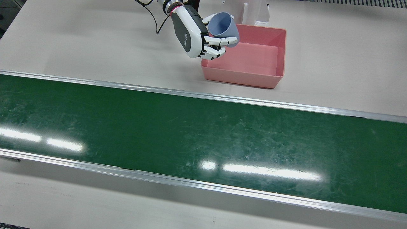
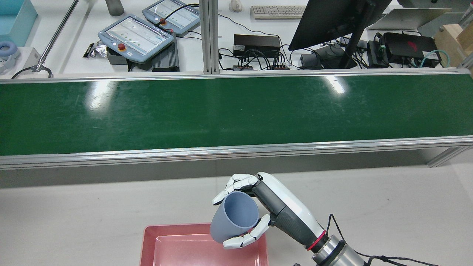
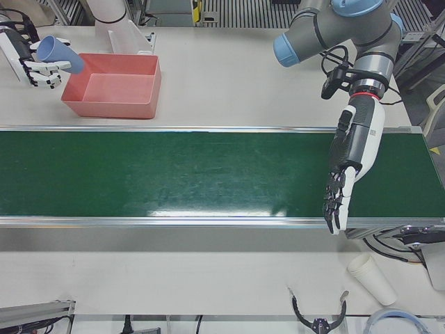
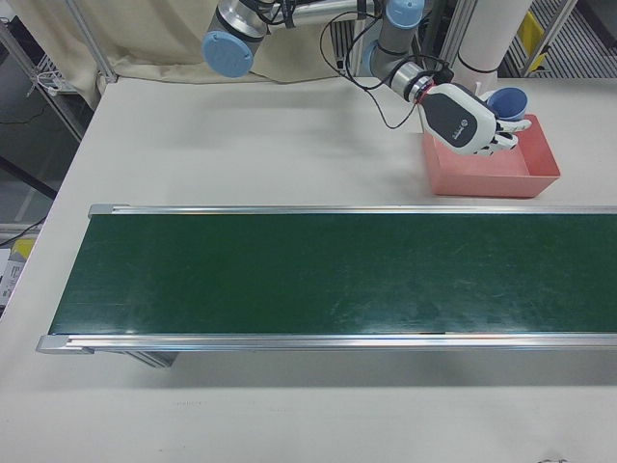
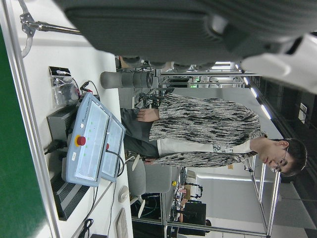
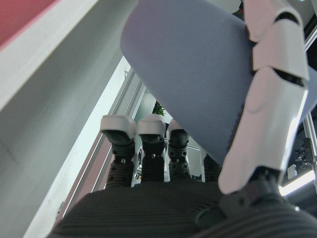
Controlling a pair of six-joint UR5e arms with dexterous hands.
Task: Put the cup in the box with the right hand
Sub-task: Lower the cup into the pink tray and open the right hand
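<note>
My right hand (image 1: 198,36) is shut on a grey-blue cup (image 1: 223,28) and holds it tilted above the near-left corner of the pink box (image 1: 259,65), which holds nothing. The rear view shows the hand (image 2: 275,208) with the cup (image 2: 234,218) over the box's far edge (image 2: 173,242). The cup also shows in the left-front view (image 3: 59,52), the right-front view (image 4: 508,100) and the right hand view (image 6: 198,74). My left hand (image 3: 345,177) hangs open over the green belt (image 3: 174,174), far from the box.
The green conveyor belt (image 1: 190,143) runs across the table in front of the box. A white pedestal (image 1: 254,12) stands right behind the box. A paper cup (image 3: 372,278) lies on the operators' side table.
</note>
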